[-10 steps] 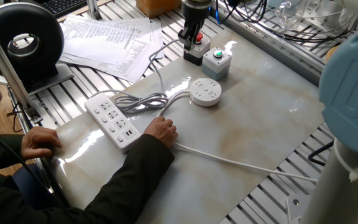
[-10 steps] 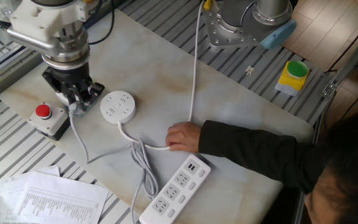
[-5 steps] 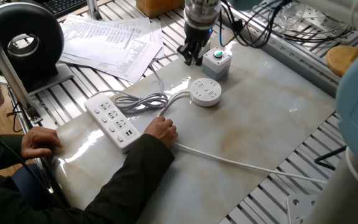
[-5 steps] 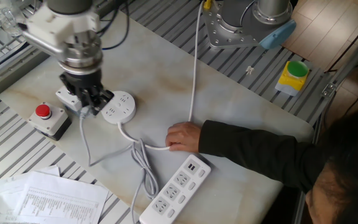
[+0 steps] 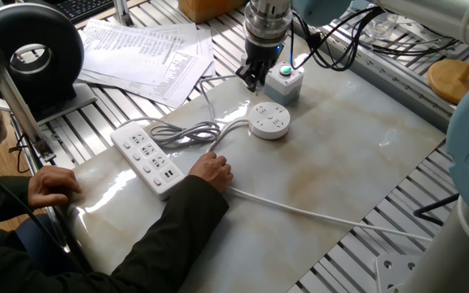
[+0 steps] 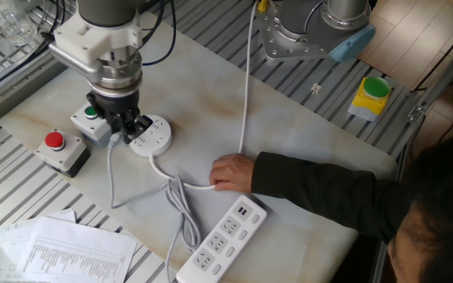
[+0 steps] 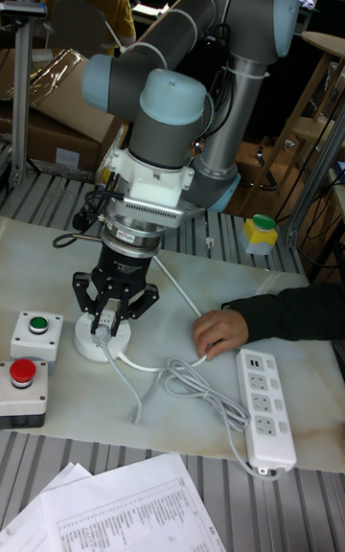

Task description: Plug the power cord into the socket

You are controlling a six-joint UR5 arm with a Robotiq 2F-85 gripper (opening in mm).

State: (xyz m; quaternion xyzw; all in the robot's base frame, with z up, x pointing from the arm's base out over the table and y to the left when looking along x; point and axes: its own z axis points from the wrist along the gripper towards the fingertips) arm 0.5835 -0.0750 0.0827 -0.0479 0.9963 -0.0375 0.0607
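The round white socket (image 5: 269,120) (image 6: 152,137) (image 7: 100,343) lies on the marble-patterned mat. My gripper (image 5: 253,78) (image 6: 123,130) (image 7: 109,320) hangs just over its edge on the button-box side. It is shut on the small pale plug of the power cord. The thin grey power cord (image 6: 111,169) (image 7: 126,381) trails down from the fingers. It runs to a looped bundle (image 5: 187,133) beside the long white power strip (image 5: 146,156) (image 6: 225,235) (image 7: 264,408). Whether the plug touches the socket's top face cannot be made out.
A person's hand (image 5: 212,169) (image 6: 230,171) (image 7: 218,330) presses on the socket's thicker white cable. Grey boxes with a green button (image 6: 91,118) (image 7: 36,327) and a red button (image 6: 53,142) (image 7: 23,373) stand close behind the gripper. Papers (image 5: 145,49) lie off the mat.
My gripper has carried the plug away from the red button box, past the green one, to just over the socket's edge. The cord trails after it. The hand stays put.
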